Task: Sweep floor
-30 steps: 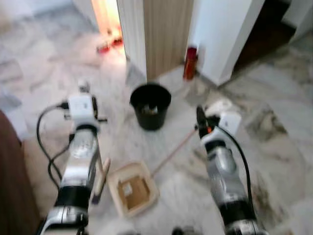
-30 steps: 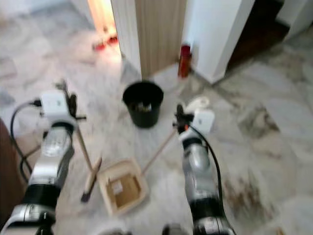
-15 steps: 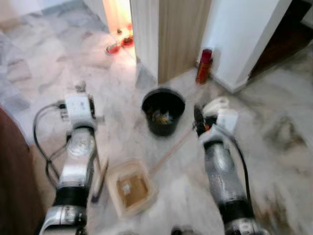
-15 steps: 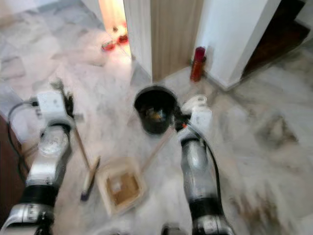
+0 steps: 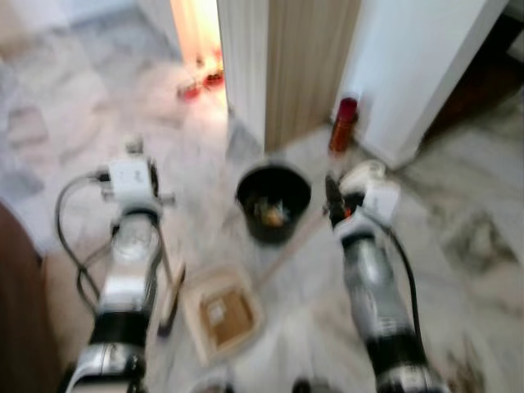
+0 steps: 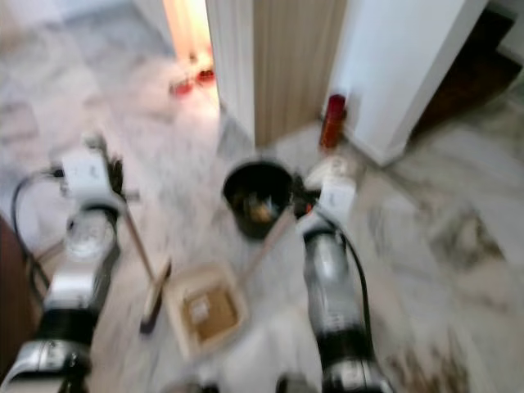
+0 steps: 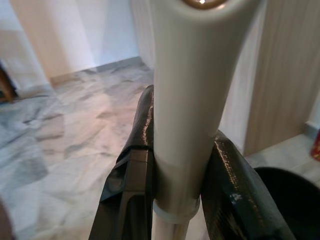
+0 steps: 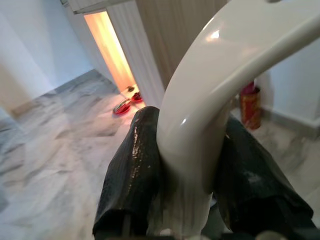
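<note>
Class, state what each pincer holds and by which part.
Left pincer: the broom handle, near its top. Right pincer: the dustpan's curved white handle.

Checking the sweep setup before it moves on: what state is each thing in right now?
Broom: upright, gripped by left gripper.
Dustpan: flat on the floor, debris inside, handle gripped by right gripper.
Bin: upright, open, litter inside.
Red can: standing by the wall.
</note>
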Motion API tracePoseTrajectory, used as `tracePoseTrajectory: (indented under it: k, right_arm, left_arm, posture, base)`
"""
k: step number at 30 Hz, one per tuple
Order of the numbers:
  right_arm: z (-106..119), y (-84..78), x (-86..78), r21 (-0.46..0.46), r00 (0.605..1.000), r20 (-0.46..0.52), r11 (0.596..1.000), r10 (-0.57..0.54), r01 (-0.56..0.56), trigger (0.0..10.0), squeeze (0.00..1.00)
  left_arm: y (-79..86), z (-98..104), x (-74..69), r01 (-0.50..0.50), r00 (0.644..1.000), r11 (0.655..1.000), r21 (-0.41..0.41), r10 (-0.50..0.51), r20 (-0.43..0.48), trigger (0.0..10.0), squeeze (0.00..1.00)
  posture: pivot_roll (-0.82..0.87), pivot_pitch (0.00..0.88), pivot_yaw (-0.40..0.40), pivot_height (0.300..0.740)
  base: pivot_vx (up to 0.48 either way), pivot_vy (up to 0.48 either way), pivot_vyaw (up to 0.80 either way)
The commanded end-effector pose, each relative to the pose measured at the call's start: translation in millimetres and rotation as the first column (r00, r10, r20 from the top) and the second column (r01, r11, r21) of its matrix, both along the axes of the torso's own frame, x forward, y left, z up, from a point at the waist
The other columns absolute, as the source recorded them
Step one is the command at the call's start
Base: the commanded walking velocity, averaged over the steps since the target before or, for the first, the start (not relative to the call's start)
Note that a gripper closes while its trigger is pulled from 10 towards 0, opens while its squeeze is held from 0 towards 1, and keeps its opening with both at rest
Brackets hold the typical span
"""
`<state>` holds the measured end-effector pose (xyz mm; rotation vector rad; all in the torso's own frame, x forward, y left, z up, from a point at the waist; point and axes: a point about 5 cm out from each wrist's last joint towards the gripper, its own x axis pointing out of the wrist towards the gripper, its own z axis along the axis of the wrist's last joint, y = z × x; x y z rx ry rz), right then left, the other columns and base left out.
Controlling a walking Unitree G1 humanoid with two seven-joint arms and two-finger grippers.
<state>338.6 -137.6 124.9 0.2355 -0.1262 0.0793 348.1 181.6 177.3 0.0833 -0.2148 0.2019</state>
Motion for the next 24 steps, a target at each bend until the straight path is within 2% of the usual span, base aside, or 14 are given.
tracePoseTrajectory:
  k: [1, 10, 16, 20, 24]
  right_arm:
    - [12.1, 3.0, 2.3, 0.0, 0.999, 0.053, 1.0, 0.004, -0.004, 10.0, 0.0]
    - [18.2, 6.3, 1.9, 0.005, 0.997, 0.07, 1.0, 0.016, -0.017, 10.0, 0.0]
    - [42.3, 12.0, 5.1, 0.045, 0.991, 0.131, 0.998, 0.029, -0.035, 10.0, 0.0]
    - [66.9, 15.7, 7.8, 0.115, 0.982, 0.189, 0.993, 0.011, -0.033, 10.0, 0.0]
    - [77.2, 21.4, 8.2, 0.171, 0.98, 0.198, 0.985, 0.001, -0.036, 10.0, 0.0]
  left_arm:
    - [2.7, 9.1, 0.1, -0.002, 0.999, 1.0, -0.009, 0.002, 0.039, 10.0, 0.0]
    - [1.3, 7.4, -0.1, 0.001, 1.0, 1.0, -0.006, -0.001, 0.027, 10.0, 0.0]
    - [2.7, 7.4, 0.2, -0.003, 1.0, 1.0, -0.005, 0.003, 0.025, 10.0, 0.0]
    - [4.0, 8.2, 0.5, -0.011, 1.0, 1.0, -0.002, 0.012, 0.027, 10.0, 0.0]
    - [4.6, 9.7, 0.4, -0.016, 0.999, 1.0, -0.001, 0.016, 0.034, 10.0, 0.0]
  posture:
    - [0.05, 0.179, -0.003, 0.74]
    - [0.05, 0.182, -0.003, 0.74]
    - [0.05, 0.187, -0.002, 0.74]
    - [0.05, 0.186, -0.003, 0.74]
    - [0.05, 0.186, -0.002, 0.74]
  base:
    - [0.0, 0.0, 0.0]
    - [0.0, 0.0, 0.0]
    - [0.0, 0.0, 0.0]
    - [0.0, 0.0, 0.0]
    - [0.0, 0.0, 0.0]
